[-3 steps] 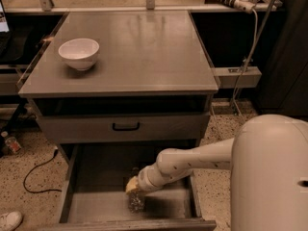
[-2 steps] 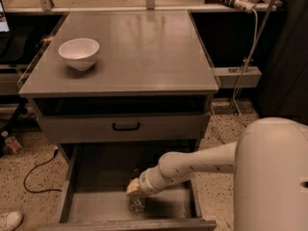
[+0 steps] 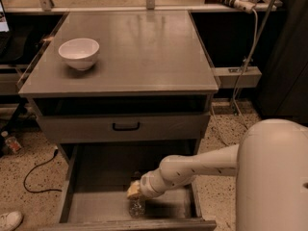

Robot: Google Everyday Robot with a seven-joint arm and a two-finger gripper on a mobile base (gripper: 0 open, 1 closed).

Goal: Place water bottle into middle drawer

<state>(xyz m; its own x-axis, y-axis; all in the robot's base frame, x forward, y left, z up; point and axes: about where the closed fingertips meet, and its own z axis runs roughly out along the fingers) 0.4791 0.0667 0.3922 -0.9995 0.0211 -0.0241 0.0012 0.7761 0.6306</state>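
Camera view: claw (image 3: 135, 192), its hold untellable, above water bottle (image 3: 136, 208) at front edge of middle drawer (image 3: 94, 207).

On the top (image 3: 144, 52), at the left, bowl (image 3: 79, 53). Under the top, drawer front (image 3: 72, 128). Lower, standing out forward, middle drawer (image 3: 91, 206). In it, near the front wall, bottle (image 3: 136, 208) — gripper (image 3: 134, 191) just above, reaching in from the right.
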